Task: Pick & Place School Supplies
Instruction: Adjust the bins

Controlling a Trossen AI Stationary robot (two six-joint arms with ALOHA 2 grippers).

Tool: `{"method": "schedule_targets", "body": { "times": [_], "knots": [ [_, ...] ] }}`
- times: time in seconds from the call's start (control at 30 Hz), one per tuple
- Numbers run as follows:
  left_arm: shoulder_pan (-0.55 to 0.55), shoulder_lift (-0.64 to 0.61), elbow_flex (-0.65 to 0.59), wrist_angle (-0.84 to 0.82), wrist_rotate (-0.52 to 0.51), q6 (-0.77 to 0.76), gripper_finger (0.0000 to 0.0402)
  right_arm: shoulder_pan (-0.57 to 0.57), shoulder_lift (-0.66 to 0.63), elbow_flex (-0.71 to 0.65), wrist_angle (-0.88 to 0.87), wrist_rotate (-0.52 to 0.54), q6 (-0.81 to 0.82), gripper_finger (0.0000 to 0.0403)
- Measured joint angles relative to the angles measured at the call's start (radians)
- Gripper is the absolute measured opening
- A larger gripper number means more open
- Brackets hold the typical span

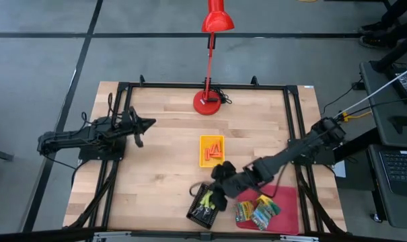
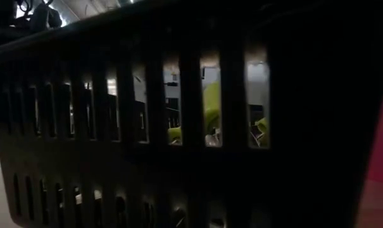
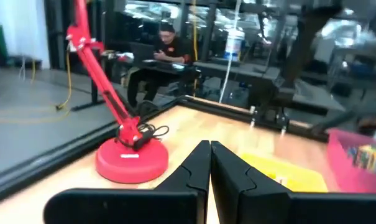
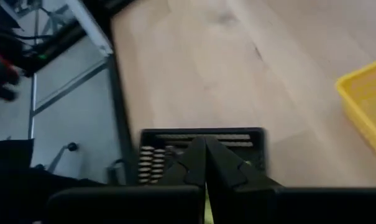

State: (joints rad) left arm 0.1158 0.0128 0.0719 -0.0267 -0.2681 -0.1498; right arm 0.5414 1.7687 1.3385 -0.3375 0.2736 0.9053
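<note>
A black slotted tray (image 1: 204, 205) sits near the table's front edge and holds small pliers with yellow-green handles (image 1: 206, 199). A yellow tray (image 1: 212, 149) in the middle holds short orange sticks (image 1: 215, 152). A red tray (image 1: 284, 202) at the front right holds little yellow-green printed boxes (image 1: 257, 212). My right gripper (image 1: 218, 185) moves shut well above the black tray (image 4: 200, 140), slanting down toward the front left. A thin yellow-green sliver (image 4: 206, 210) shows between its fingers; I cannot tell whether it is held. My left gripper (image 1: 151, 124) waits shut at the table's left, pointing level.
A red desk lamp stands on its round base (image 1: 208, 102) at the far middle, also visible in the left wrist view (image 3: 132, 158). A black frame (image 1: 290, 114) runs along the table's edges. The black tray's slotted wall (image 2: 178, 126) fills the low view. A person sits beyond the table (image 3: 169, 46).
</note>
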Motion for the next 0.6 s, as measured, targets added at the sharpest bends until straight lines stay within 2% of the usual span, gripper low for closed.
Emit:
{"method": "schedule_targets", "body": {
  "times": [0.23, 0.4, 0.6],
  "knots": [
    [-0.003, 0.000, 0.000, 0.001, 0.007, -0.217, 0.0006, -0.079, 0.001, -0.211, 0.184, -0.054, -0.062, 0.0001],
    [-0.003, 0.000, 0.000, 0.001, 0.008, -0.231, 0.0006, -0.131, 0.008, -0.268, 0.232, -0.086, -0.154, 0.0001],
    [-0.003, 0.000, 0.000, 0.001, 0.008, -0.231, 0.0006, -0.171, 0.031, -0.271, 0.242, -0.189, -0.285, 0.0001]
  ]
}}
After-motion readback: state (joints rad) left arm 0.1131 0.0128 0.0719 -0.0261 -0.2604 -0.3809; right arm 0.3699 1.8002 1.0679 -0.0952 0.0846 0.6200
